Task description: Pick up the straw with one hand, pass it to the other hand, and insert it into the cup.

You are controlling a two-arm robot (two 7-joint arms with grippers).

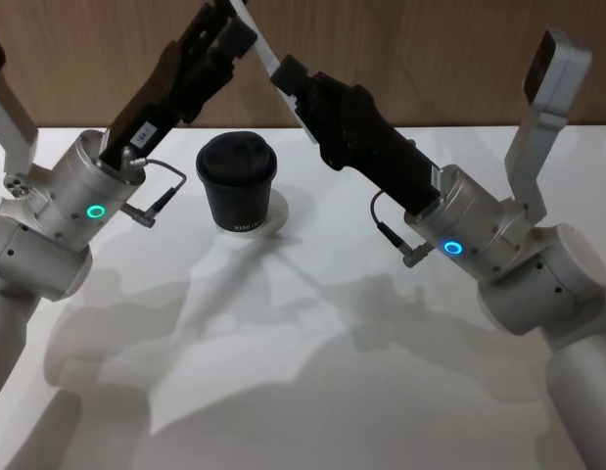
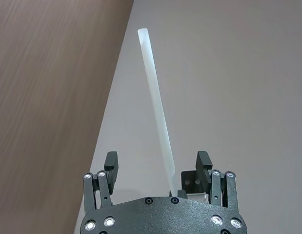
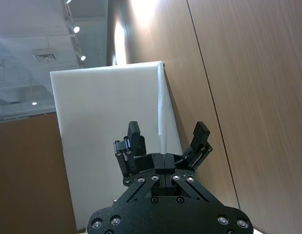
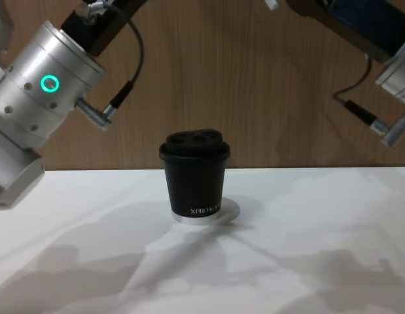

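The left gripper (image 2: 158, 163) is seen closest in its own wrist view, with its fingers (image 2: 111, 163) spread wide. The straw (image 2: 153, 92) rises from between them, nearer one finger than the other, and neither fingertip is seen to touch it. Its long axis runs almost straight outward from the palm, leaning slightly across the gap, and its open far end points away from the gripper.

In the right wrist view the straw likewise comes out from the middle of the right gripper (image 3: 168, 134) and points straight ahead along the tool's own line. Whether this gripper has hold of it cannot be told.

In the head view both grippers are raised and tilted toward each other, tip near tip. The straw is carried on a slant between them, its upper end by the left gripper and its lower part crossing the right gripper's tip.

The cup (image 1: 237, 181) is set upright on a small pale disc (image 4: 229, 210) on the white table (image 4: 320, 248), below both grippers and well apart from the straw. Its domed lid (image 4: 193, 145) is in place.
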